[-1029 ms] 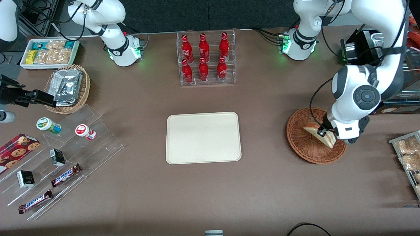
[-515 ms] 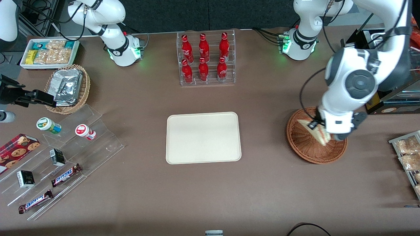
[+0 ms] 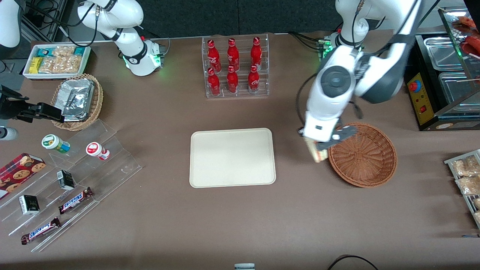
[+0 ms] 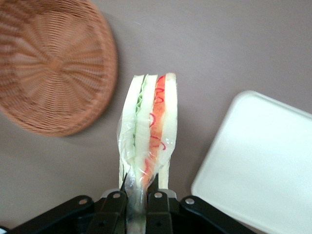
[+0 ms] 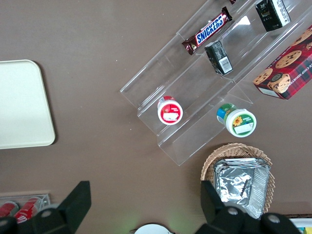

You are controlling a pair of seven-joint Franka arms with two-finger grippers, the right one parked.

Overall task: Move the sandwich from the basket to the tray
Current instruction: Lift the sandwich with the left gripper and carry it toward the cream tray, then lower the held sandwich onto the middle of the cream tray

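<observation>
My left gripper point(image 3: 318, 147) point(image 4: 138, 197) is shut on the sandwich point(image 4: 148, 127), a plastic-wrapped white-bread wedge with red and pale green filling. It hangs in the air above bare table, between the basket point(image 3: 363, 154) and the tray point(image 3: 232, 156). The round reddish-brown wicker basket point(image 4: 51, 63) has nothing in it. In the front view only the lower tip of the sandwich point(image 3: 317, 154) shows below the wrist, just beside the basket's rim. The cream tray point(image 4: 263, 165) lies flat with nothing on it.
A clear rack of red bottles point(image 3: 234, 67) stands farther from the front camera than the tray. Snack packets point(image 3: 465, 176) lie at the working arm's end of the table. A clear stepped display point(image 3: 71, 176) with snacks and a tan basket of foil packets point(image 3: 78, 100) sit toward the parked arm's end.
The gripper has lifted the sandwich out of the basket and carried it sideways past the rim toward the tray. The basket now shows nothing inside.
</observation>
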